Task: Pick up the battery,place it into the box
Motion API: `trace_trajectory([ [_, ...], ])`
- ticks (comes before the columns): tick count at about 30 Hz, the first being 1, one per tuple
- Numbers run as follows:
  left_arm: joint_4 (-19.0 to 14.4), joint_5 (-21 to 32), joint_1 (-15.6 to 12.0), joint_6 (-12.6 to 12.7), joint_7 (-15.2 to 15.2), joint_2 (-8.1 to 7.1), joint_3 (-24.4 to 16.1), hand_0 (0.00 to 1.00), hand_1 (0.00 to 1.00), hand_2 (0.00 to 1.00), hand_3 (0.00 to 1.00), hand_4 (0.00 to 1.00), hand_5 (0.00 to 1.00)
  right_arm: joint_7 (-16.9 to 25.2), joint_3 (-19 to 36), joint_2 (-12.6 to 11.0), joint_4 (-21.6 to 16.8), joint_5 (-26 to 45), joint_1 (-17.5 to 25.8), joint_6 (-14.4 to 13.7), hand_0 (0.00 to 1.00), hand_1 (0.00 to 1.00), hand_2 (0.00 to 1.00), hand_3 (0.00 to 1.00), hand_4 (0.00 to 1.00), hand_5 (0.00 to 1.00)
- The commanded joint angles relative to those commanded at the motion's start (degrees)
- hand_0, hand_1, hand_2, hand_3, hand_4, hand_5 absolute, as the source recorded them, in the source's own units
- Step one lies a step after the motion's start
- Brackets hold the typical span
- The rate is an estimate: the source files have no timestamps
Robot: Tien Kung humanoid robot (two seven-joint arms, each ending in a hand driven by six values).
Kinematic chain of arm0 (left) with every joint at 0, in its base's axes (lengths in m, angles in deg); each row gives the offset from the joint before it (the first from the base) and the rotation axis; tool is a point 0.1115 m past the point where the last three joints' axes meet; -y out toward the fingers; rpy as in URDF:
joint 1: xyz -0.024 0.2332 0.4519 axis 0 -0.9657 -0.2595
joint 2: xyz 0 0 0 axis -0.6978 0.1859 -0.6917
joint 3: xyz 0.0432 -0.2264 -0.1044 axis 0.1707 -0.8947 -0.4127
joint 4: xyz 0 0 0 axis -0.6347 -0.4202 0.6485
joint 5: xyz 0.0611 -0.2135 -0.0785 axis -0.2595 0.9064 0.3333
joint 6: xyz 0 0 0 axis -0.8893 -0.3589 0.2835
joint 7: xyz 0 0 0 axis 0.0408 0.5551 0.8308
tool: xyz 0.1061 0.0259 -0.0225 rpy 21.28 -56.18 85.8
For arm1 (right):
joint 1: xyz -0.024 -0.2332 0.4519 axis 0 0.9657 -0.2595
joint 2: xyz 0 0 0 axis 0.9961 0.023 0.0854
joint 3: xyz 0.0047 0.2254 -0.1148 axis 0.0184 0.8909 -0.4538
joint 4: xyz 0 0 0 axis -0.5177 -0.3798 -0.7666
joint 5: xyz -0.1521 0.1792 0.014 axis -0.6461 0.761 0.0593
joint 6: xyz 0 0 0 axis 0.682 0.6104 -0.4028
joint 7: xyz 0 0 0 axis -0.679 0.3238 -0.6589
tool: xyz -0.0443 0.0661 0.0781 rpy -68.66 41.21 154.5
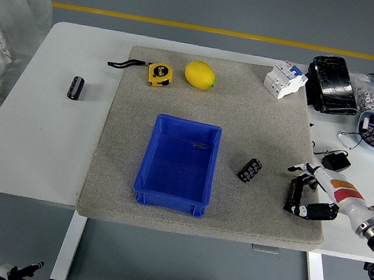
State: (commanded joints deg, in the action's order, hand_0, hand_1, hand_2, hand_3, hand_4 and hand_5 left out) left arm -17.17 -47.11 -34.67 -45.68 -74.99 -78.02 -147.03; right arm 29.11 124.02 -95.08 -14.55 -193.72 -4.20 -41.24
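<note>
Black ribbed battery (249, 170), lying on mat (246, 121)

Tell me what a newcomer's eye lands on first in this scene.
The bright blue box stands out first, sitting open in the middle of the grey mat. Next comes the yellow lemon near the mat's far edge, beside a yellow tape measure. At the mat's right edge the robot's right hand is closed around a black battery, while another battery lies between it and the box.
</note>
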Motion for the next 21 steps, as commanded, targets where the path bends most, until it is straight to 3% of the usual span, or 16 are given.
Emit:
trace_trajectory([
  [9, 0.0, -0.52, -0.08, -0.13, 0.09, -0.09, -0.21, 0.692, 0.636, 0.743, 0.728, 0.725, 0.726, 0.73, -0.13, -0.09, -0.57, 0.11, 0.06, -1.1, 0.386, 0.512, 0.529, 0.741, 0.998, 0.086],
  [10, 0.0, -0.57, -0.11, -0.14, 0.08, -0.1, -0.25, 0.692, 0.636, 0.743, 0.728, 0.725, 0.727, 0.8, -0.11, -0.11, -0.75, 0.24, 0.09, -1.22, 0.325, 0.458, 0.5, 0.725, 0.924, 0.044],
  [21, 0.0, -0.05, -0.03, -0.16, 0.01, -0.23, 0.12, 0.692, 0.635, 0.743, 0.728, 0.726, 0.727, 0.04, 0.62, -0.44, -5.62, 1.36, 0.11, -0.18, 0.296, 0.449, 0.5, 0.724, 0.883, 0.02],
])
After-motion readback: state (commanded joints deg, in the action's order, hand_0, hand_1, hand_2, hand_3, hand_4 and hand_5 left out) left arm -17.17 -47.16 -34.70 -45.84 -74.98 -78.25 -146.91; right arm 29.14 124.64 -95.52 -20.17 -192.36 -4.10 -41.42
